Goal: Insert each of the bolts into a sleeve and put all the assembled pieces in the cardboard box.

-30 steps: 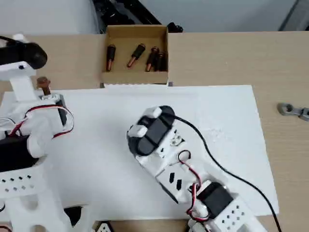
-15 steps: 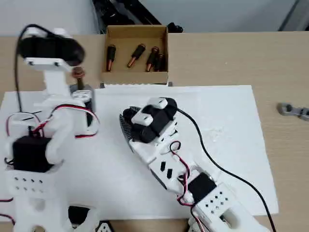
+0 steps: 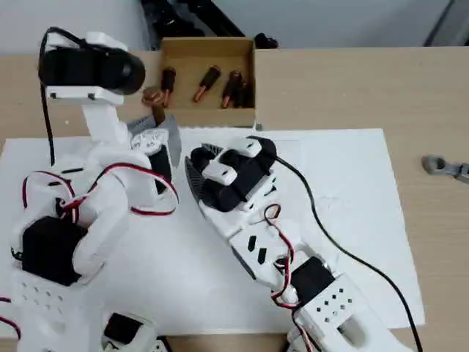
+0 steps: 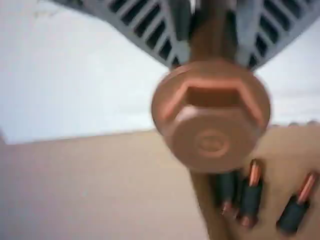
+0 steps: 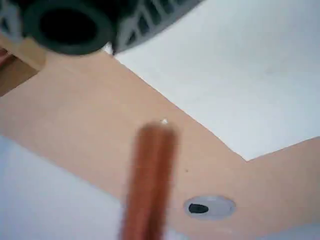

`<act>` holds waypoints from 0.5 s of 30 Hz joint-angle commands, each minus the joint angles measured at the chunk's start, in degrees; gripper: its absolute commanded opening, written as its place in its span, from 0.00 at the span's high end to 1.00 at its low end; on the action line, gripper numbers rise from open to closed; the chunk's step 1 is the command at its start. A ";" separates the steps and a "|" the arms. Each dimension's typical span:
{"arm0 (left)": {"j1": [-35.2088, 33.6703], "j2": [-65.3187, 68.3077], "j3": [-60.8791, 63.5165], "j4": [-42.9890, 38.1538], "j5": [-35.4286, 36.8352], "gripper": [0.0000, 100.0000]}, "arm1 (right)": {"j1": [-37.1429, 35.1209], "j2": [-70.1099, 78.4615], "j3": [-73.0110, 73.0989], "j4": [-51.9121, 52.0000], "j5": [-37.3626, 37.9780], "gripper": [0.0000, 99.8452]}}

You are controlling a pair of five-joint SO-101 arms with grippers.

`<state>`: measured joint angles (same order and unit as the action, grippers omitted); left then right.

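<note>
Gripping a bolt [image 4: 210, 115], left gripper [image 3: 156, 117] near the cardboard box [image 3: 207, 117]; right gripper [image 3: 192, 170] clasping a sleeve [image 5: 70, 47].

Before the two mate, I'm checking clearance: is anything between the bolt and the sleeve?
Nothing visible does. The left gripper holds the bolt by the box; the right gripper holds the sleeve close by, with only the white sheet and table behind the gap.

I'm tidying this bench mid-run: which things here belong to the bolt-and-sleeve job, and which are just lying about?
Belongs to the job:
- copper hex-head bolt, held in the left gripper
- black tubular sleeve, held in the right gripper
- four assembled bolt-and-sleeve pieces
- open cardboard box

Lying about:
- small grey metal fitting on the wooden table
- white sheet
</note>
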<state>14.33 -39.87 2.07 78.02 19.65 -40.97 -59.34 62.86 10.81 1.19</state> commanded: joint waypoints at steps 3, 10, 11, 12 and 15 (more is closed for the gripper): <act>0.88 -0.97 -2.42 -5.63 0.97 1.00 | 0.48 0.04 -3.69 -1.80 -0.35 1.00; 0.88 -1.32 0.48 -5.63 3.52 1.00 | 0.57 0.04 -3.69 -1.71 -3.96 1.00; 0.88 -1.32 0.48 -5.71 3.78 1.00 | 0.57 0.04 -3.69 -1.71 -3.96 1.00; 0.88 -1.32 0.57 -5.71 4.40 1.00 | 0.57 0.04 -3.69 -1.71 -3.96 1.00; 0.88 -1.05 0.66 -6.77 4.57 1.00 | 0.40 0.04 -3.69 -1.71 -3.96 1.00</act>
<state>14.77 -39.87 3.03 73.80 23.69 -40.97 -59.34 62.86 10.73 -2.24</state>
